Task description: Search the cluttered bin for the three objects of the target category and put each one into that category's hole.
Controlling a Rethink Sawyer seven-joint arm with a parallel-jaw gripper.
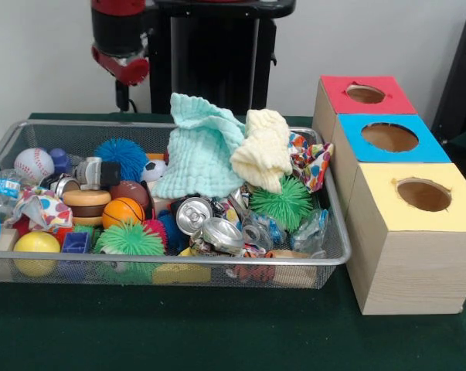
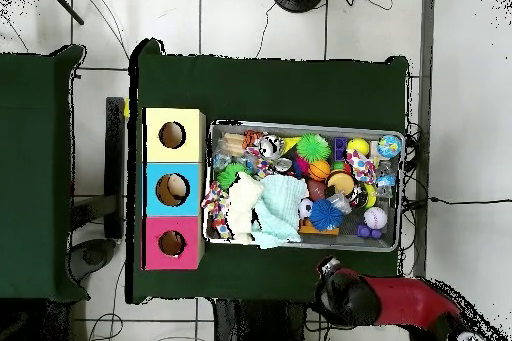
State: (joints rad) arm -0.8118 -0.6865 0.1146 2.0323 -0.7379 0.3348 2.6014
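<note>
Yellow box (image 1: 414, 239) nearest; bin (image 1: 163, 267) clutter below, right of raised tool (image 1: 123, 99).

A wire mesh bin (image 1: 335, 251) sits on the green table, heaped with balls, spiky rubber toys, crushed cans and crumpled cloths. Just beside it stand three wooden boxes in a row, each with a round hole on top: red box (image 1: 365, 94), blue box (image 1: 389, 137), yellow box (image 1: 422, 195).
</note>
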